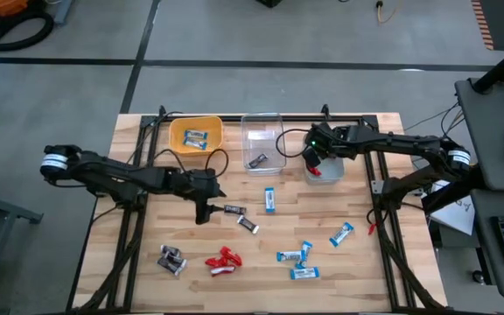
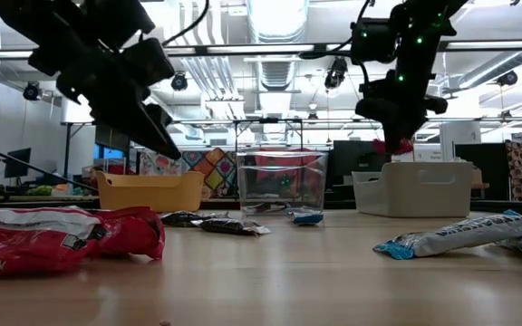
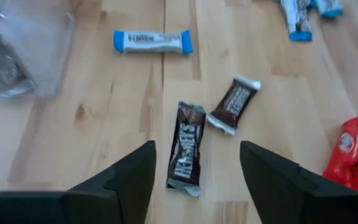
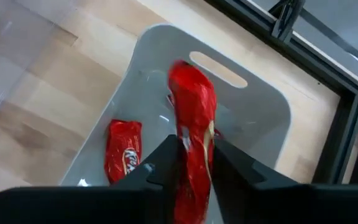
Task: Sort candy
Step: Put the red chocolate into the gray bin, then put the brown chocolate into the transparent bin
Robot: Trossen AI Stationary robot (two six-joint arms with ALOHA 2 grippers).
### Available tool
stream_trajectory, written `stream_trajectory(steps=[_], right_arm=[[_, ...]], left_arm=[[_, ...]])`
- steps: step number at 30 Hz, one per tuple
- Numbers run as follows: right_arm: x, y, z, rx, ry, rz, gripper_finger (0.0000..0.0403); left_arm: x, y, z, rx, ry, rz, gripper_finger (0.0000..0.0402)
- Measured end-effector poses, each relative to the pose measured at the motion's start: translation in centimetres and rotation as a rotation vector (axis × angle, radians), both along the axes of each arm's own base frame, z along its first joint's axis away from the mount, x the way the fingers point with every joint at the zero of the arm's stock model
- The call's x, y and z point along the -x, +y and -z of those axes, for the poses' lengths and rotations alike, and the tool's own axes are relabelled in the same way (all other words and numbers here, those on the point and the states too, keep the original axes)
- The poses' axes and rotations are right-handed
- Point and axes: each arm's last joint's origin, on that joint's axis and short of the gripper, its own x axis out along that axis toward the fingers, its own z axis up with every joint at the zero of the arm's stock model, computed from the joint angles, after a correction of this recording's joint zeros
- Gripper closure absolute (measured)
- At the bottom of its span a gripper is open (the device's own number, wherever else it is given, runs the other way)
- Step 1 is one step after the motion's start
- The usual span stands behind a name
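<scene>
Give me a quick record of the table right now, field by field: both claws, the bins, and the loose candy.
left claw: open, above a dark brown candy
right claw: over the grey bin, red candy between its fingers
grey bin contents: one red candy
yellow bin: two blue-and-white candies
clear bin: one dark candy
loose on table: red, brown, blue-and-white candies

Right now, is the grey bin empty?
No, the right wrist view shows a red candy already lying in the grey bin, below the right gripper.
</scene>
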Motion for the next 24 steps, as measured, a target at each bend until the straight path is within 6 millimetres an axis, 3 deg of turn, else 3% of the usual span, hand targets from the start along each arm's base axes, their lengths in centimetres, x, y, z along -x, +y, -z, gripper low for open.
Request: stream_trajectory(steps=[11,24], right_arm=[[-0.1,0.0,-0.2,-0.001,-0.009,-0.004,0.022],[-0.6,0.9,-0.4,0.0,-0.015,-0.045,0.0202]], left_arm=[[-1.5,-0.5,2.6,-0.015,0.049,0.038,0.0178],[-3.3,-0.6,5.9,-0.038,0.06,0.016,0.018]])
